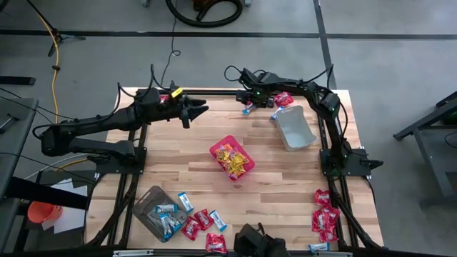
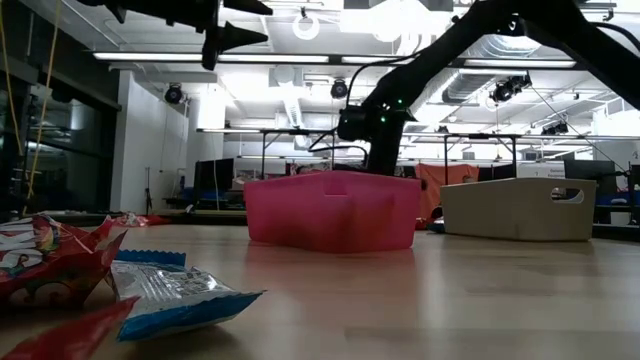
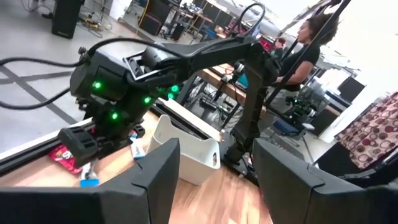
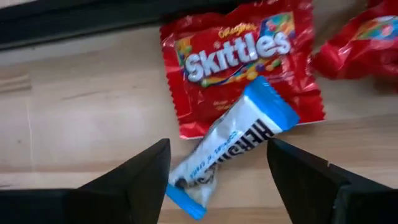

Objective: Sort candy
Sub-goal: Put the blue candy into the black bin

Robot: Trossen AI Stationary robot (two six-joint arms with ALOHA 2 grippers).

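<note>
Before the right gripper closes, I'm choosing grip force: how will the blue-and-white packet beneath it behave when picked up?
Likely stiff: the blue-and-white packet is a wrapped Hershey's bar, so it should keep its shape in the right gripper. It looks light for its size. It overlaps the red Skittles packet, and both wrappers look glossy, so it may slide or drag that one.

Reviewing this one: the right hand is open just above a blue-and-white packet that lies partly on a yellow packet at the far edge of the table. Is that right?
Not quite. The packet underneath is red, not yellow; the right wrist view shows it. The rest holds: the right hand is open just above the blue-and-white packet, which lies partly on that red one at the far edge of the table.
</note>
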